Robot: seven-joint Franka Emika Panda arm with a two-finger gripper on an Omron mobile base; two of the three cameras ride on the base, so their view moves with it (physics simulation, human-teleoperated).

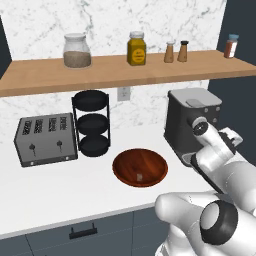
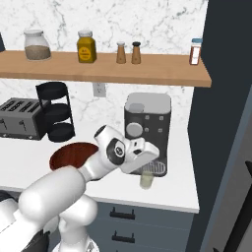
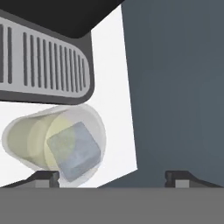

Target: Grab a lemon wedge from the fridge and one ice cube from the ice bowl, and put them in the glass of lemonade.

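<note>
Left base view, count: one ice bowl (image 1: pixel 139 167), with one small pale ice cube (image 1: pixel 139 176) on its floor; one toaster (image 1: pixel 46 139); one black rack (image 1: pixel 91 123); one coffee machine (image 1: pixel 192 122).
Left base view, place: bowl well apart from the pincer, to the left of the arm.
Right base view, pincer: gripper (image 2: pixel 147 165) poised directly above the glass of lemonade (image 2: pixel 146 179), beside the machine's drip tray.
Right base view, risk: a sideways withdrawal could tip the glass, being so close.
Hand view, pincer: fingertips (image 3: pixel 44 178) spread wide, gripping nothing.
Hand view, count: one glass, one cube (image 3: pixel 74 151) inside it, just ahead of the fingertips.
Hand view, risk: lemon wedge indistinct in the drink; presence unconfirmed.
</note>
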